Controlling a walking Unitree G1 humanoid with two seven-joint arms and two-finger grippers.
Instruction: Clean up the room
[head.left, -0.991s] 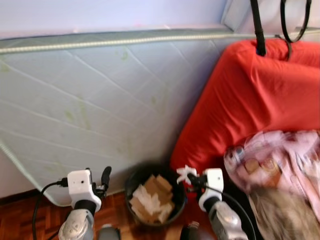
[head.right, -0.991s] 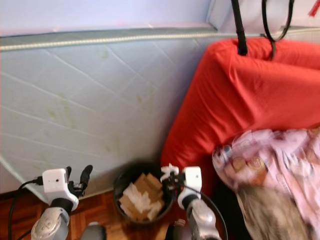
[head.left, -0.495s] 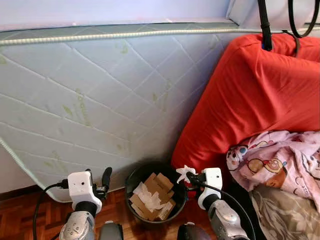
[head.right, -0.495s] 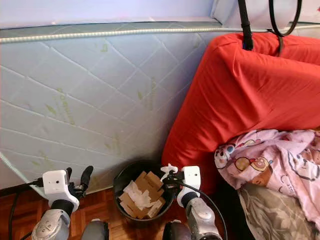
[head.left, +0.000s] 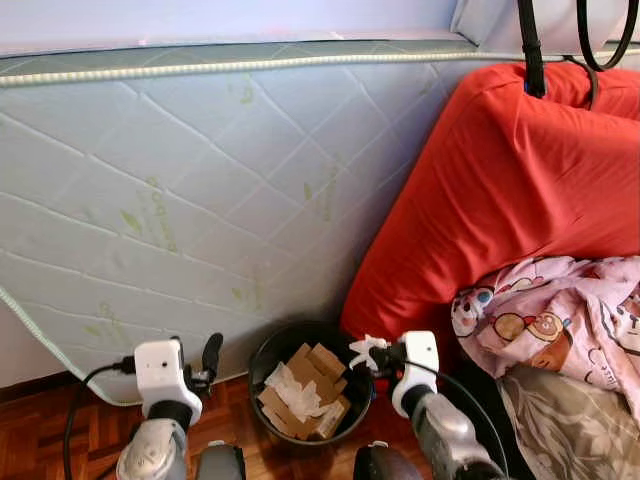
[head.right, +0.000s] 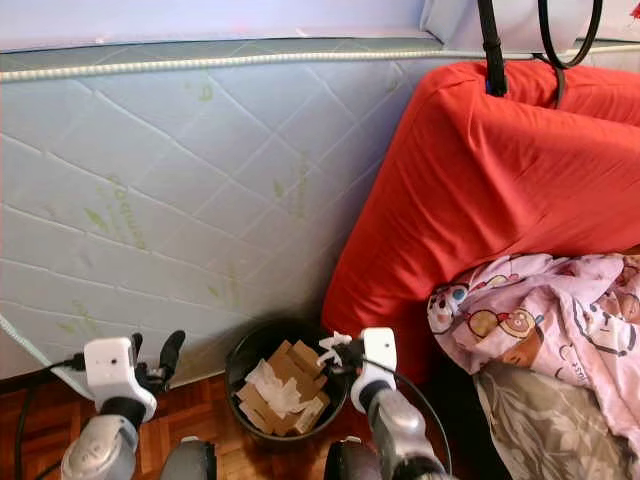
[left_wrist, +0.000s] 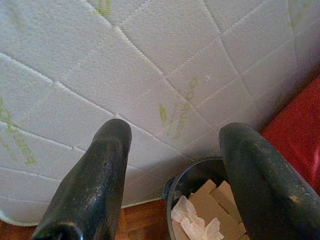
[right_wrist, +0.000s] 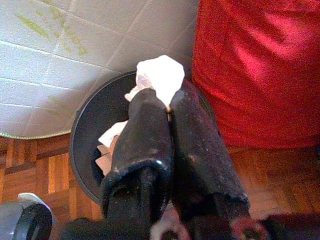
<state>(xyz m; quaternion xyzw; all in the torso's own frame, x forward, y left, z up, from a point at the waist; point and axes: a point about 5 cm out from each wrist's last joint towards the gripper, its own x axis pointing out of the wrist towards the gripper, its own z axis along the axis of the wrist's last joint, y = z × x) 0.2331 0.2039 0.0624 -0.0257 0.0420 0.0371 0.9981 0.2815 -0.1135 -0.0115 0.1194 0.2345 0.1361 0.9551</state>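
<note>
While your right gripper (head.left: 372, 353) pinches a white paper scrap (right_wrist: 159, 76) tight between closed fingers, note the black trash bin (head.left: 262, 362) sits just below and to its left, on the floor against the mattress (head.left: 200, 190). The scrap hangs over the bin's right rim, so you likely need a short reach left before release. Your left gripper (left_wrist: 172, 165) is spread wide and holds nothing.

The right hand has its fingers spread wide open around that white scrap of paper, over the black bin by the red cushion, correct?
Not quite. The right hand has its fingers pinched shut on the white scrap of paper, not spread open; the right wrist view shows this. The rest holds: it is over the black bin by the red cushion.
</note>
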